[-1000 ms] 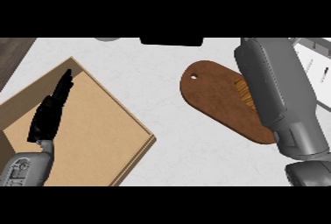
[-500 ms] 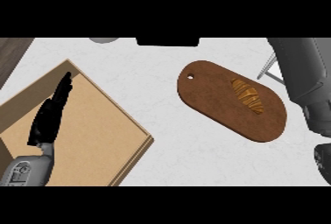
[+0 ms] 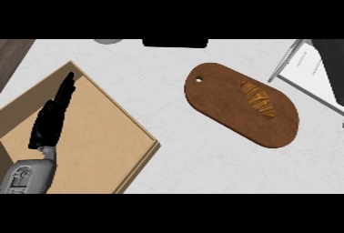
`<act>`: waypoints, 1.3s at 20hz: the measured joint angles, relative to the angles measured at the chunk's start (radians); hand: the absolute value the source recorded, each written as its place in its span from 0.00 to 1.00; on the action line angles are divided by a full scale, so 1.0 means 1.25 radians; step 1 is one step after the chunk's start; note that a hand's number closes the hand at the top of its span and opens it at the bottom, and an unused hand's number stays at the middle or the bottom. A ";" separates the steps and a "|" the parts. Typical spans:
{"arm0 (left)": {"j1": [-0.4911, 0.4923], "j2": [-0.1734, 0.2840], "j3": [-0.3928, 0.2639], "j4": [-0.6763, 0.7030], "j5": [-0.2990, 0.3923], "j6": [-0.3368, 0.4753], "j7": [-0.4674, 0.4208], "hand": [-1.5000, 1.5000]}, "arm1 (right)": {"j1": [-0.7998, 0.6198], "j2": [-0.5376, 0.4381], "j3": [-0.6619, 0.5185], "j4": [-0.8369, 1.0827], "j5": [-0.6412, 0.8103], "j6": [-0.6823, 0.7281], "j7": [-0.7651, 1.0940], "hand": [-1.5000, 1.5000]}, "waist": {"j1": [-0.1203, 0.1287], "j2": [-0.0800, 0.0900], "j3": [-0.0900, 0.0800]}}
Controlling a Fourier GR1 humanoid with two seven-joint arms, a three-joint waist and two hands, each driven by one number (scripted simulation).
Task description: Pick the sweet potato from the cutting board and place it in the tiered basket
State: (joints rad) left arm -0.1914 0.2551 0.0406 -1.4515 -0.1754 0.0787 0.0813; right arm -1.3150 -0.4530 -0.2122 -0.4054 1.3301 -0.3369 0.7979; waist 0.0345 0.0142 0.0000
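The sweet potato [image 3: 259,99], orange with darker stripes, lies on the right half of the brown oval cutting board [image 3: 228,113]. Thin wire legs and a pale shelf of the tiered basket [image 3: 295,75] show at the right edge, just beyond the board. A dark shape at the upper right edge looks like my right hand [image 3: 334,68], apart from the sweet potato; its pose is cut off by the frame. My left hand [image 3: 50,120] rests open at the far left, fingers straight and pointing away, holding nothing.
A large tan open box [image 3: 101,136] lies under my left hand at the lower left. A dark object [image 3: 174,43] and a grey one [image 3: 107,41] sit at the counter's far edge. Pale counter [image 3: 168,91] separates the box from the cutting board.
My right forearm, which covered the sweet potato and the board's right side, has swung off to the right edge, uncovering the sweet potato. The view shifted slightly. My left hand stayed put.
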 measured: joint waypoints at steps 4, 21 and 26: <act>0.005 0.004 0.006 0.005 0.001 -0.004 -0.013 0.50 | -0.010 -0.051 0.032 0.054 0.054 0.043 0.021 1.00 | 0.003 0.001 0.000; 0.015 0.006 0.024 -0.005 -0.001 -0.015 -0.017 0.50 | 0.077 -0.171 -0.056 0.138 -0.037 0.033 -0.212 1.00 | -0.005 -0.002 0.001; 0.011 -0.001 0.017 -0.007 -0.007 -0.015 -0.010 0.50 | 0.100 -0.170 -0.135 0.151 -0.119 0.021 -0.218 0.00 | -0.004 -0.005 -0.003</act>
State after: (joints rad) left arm -0.1775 0.2540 0.0624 -1.4599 -0.1839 0.0605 0.0694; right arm -1.1905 -0.6659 -0.3805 -0.2172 1.1818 -0.3101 0.5255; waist 0.0297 0.0076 -0.0037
